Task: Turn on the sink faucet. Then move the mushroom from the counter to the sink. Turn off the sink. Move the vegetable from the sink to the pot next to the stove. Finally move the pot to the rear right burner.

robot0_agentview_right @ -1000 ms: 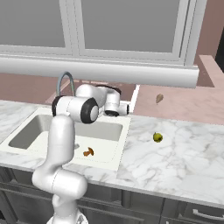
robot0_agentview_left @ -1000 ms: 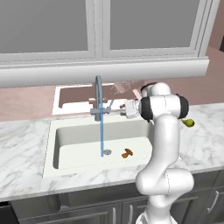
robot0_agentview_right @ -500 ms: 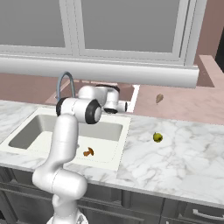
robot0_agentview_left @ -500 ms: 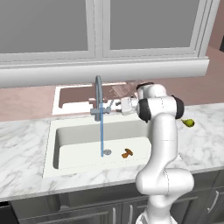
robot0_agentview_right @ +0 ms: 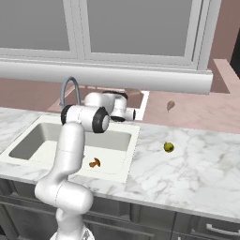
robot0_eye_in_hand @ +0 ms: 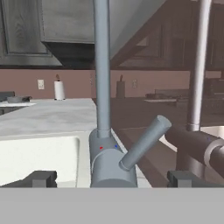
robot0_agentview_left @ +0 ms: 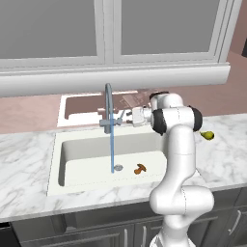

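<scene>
The grey faucet (robot0_agentview_left: 108,103) runs, with a blue water stream (robot0_agentview_left: 112,147) falling into the white sink (robot0_agentview_left: 58,161). On the sink floor lies the brown mushroom (robot0_agentview_left: 140,168), right of the drain, and the right base view has the mushroom (robot0_agentview_right: 94,163) too. My gripper (robot0_agentview_left: 124,117) is level with the faucet's base, just to its right, and open. In the hand view the faucet body (robot0_eye_in_hand: 106,162) stands between the fingertips (robot0_eye_in_hand: 41,178) of the gripper (robot0_eye_in_hand: 111,179), and the handle lever (robot0_eye_in_hand: 144,142) slants up to the right. The pot and the stove are at the far left of the hand view.
A small green vegetable (robot0_agentview_left: 207,136) lies on the marble counter (robot0_agentview_left: 226,154) right of the sink, and the green vegetable (robot0_agentview_right: 168,147) is seen from the right too. A wide window ledge (robot0_agentview_left: 116,77) overhangs the faucet. My white arm (robot0_agentview_left: 179,159) rises over the sink's right edge.
My hand has slid left toward the faucet, closing the gap to its base. The water keeps running and the mushroom has not moved.
</scene>
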Controlling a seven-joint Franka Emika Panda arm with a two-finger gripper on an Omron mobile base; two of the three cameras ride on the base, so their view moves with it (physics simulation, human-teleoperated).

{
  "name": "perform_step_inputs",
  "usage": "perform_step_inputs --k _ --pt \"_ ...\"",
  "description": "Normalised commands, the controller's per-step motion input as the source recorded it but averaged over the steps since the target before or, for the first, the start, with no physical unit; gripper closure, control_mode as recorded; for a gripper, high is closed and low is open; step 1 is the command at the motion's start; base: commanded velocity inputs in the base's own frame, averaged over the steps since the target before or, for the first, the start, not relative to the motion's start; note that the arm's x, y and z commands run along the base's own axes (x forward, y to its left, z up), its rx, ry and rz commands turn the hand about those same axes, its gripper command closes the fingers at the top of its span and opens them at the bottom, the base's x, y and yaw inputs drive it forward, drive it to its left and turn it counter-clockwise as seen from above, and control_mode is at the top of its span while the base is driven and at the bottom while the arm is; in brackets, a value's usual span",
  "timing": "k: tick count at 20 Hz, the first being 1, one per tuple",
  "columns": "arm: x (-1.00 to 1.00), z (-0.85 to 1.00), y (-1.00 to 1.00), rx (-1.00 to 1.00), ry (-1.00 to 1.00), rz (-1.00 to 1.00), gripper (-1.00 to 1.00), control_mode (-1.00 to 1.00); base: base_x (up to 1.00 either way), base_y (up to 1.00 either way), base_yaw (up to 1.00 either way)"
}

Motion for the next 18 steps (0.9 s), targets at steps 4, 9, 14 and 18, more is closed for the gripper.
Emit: perform_step_inputs --k 4,9,14,18 --pt "0.11 0.0 0.09 0.02 0.0 0.0 -1.0 -1.0 0.0 0.0 0.0" --pt "0.08 0.0 0.14 0.01 0.0 0.0 -1.0 -1.0 0.0 0.0 0.0" --pt "0.04 0.02 0.18 0.01 0.0 0.0 -1.0 -1.0 0.0 0.0 0.0" --pt "0.0 0.04 0.25 0.01 0.0 0.03 -1.0 -1.0 0.0 0.0 0.0"
